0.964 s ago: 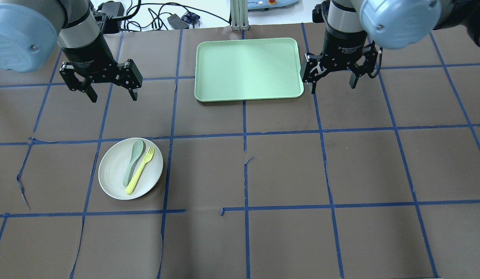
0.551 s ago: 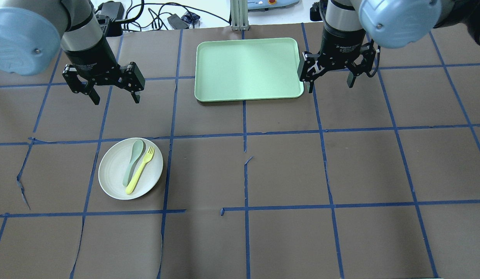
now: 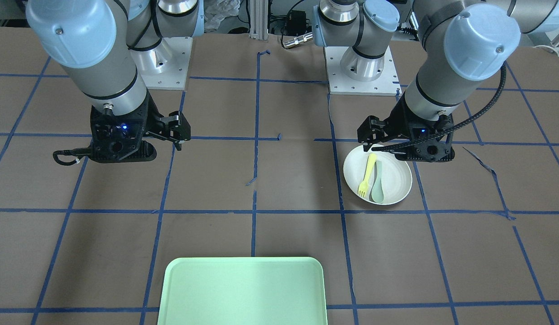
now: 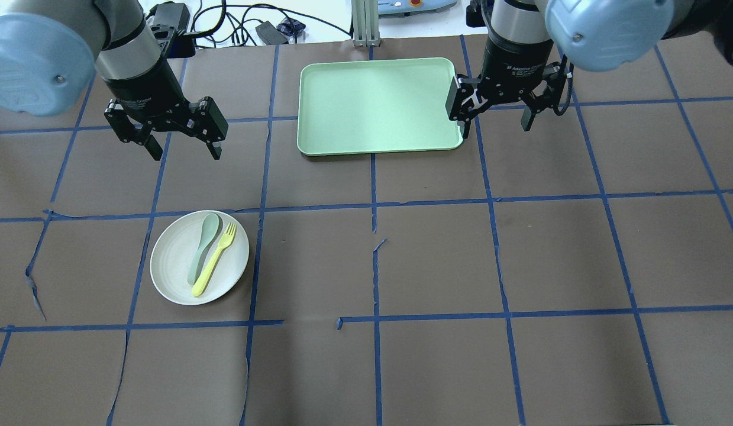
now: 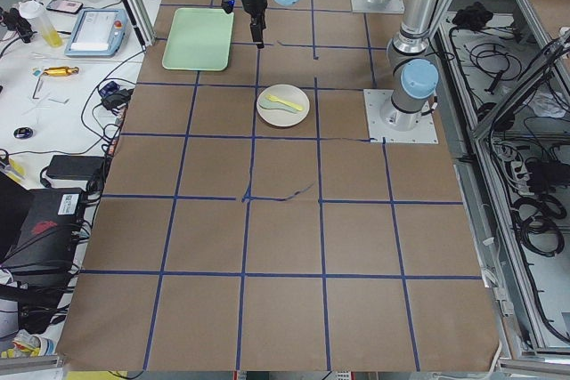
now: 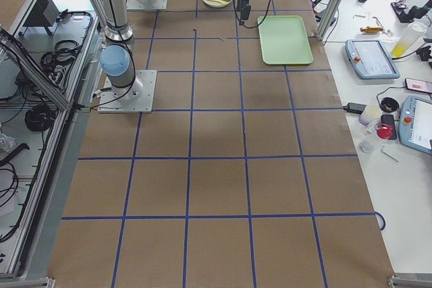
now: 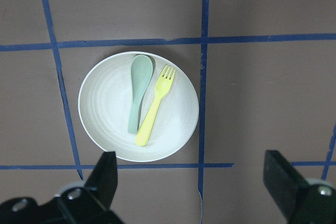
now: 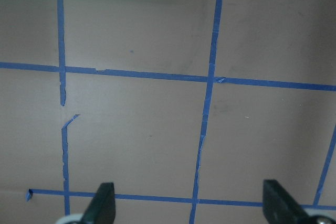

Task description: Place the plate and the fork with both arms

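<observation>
You see a round, smooth white plate [image 4: 171, 260] holding a yellow plastic fork [image 4: 215, 258]; left gripper [image 4: 186, 154] and right gripper [image 4: 495, 130] hang wide open

The brown table [image 4: 549, 260] has a blue line grid. The off-white plate [image 4: 171, 267], maybe faintly ringed, holds a yellow fork [image 4: 215, 260] and a grey-green spoon [image 4: 201, 251]. The tray [image 4: 378, 106] is mint green.
</observation>
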`<state>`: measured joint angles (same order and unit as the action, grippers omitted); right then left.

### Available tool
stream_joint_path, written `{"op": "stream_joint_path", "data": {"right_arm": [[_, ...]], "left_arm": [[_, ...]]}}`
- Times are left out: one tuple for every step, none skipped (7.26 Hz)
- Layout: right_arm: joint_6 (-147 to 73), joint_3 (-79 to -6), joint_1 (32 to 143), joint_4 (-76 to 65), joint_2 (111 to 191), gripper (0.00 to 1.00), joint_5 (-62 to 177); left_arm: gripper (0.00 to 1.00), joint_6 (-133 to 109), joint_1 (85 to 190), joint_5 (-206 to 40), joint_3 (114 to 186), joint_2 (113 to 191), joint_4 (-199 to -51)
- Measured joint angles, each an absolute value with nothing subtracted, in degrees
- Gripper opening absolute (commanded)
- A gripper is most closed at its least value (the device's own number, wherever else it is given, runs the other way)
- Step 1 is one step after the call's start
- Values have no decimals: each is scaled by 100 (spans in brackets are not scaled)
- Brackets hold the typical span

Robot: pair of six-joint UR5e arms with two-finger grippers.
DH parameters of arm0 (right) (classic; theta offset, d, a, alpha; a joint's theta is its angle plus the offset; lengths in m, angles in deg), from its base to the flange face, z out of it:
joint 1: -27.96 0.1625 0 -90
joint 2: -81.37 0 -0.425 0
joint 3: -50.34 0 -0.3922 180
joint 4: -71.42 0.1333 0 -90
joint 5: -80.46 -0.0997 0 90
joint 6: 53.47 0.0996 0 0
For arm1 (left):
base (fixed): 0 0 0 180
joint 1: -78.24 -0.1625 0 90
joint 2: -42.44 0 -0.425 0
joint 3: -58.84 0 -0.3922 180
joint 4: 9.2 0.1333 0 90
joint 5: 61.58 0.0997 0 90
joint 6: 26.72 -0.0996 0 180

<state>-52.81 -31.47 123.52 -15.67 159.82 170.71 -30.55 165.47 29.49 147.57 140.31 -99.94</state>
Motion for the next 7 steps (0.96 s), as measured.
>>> {"op": "stream_joint_path", "data": {"right_arm": [[-5306, -3110, 12354, -1475, 15995, 100, 17065], [-5327, -3104, 12354, -1431, 16000, 100, 17059], [-5340, -3116, 12359, -1411, 16002, 100, 17056], [-5344, -3127, 12363, -1405, 16003, 100, 17053], [-5346, -3134, 12371, -1402, 16003, 100, 17049], [-5347, -3140, 12378, -1401, 16002, 100, 17047], [-5347, -3145, 12381, -1402, 15999, 100, 17046]], "left_arm": [[100, -3048, 16546, 2940, 14776, 14047, -9990], [100, -3053, 16548, 2938, 14795, 14066, -9985], [100, -3072, 16551, 2938, 14807, 14079, -9978], [100, -3080, 16551, 2939, 14810, 14085, -9970], [100, -3083, 16551, 2939, 14813, 14083, -9967], [100, -3084, 16552, 2939, 14813, 14081, -9965], [100, -3085, 16552, 2939, 14813, 14080, -9965]]}}
